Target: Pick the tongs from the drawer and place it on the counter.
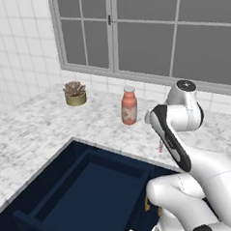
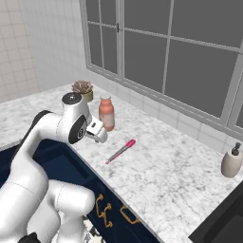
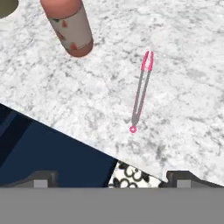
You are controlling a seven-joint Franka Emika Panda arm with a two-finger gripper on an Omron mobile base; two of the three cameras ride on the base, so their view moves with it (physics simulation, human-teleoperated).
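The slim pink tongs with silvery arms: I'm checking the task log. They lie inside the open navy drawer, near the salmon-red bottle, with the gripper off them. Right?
Not quite. The slim pink tongs with silvery arms lie on the white-and-grey marble counter, not inside the open navy drawer; the right base view shows it. They are near the salmon-red bottle, and the gripper is off them, with nothing between its fingertips.

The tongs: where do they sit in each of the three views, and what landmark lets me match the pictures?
Left base view: the tongs are just a pink sliver on the counter, peeking out beside the arm's forearm.
Right base view: lying flat mid-frame on the counter, right of the open drawer.
Hand view: centre-right, pink tips towards the top.
Shared landmark: the salmon-red bottle standing nearby.
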